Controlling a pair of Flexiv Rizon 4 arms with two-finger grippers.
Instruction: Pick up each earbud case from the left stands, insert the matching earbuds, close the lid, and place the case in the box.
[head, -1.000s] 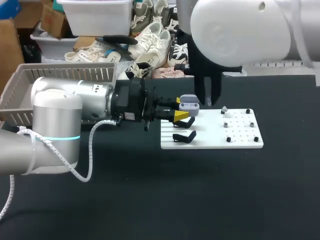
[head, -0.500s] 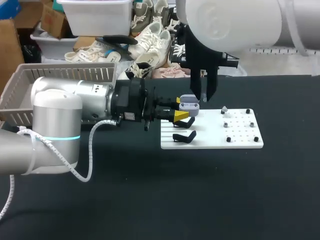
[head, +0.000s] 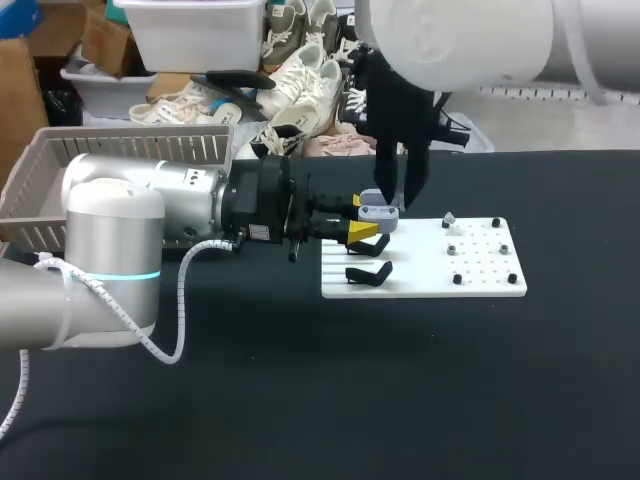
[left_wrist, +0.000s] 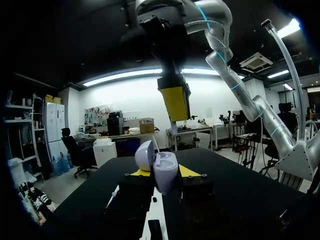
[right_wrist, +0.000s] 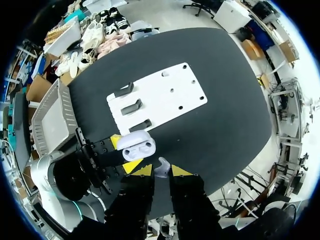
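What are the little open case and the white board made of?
Earbud case: likely smooth moulded plastic, pale lilac-grey, with soft highlights on its rounded shell. White board: probably rigid matte plastic, flat and evenly white; it could be painted metal.
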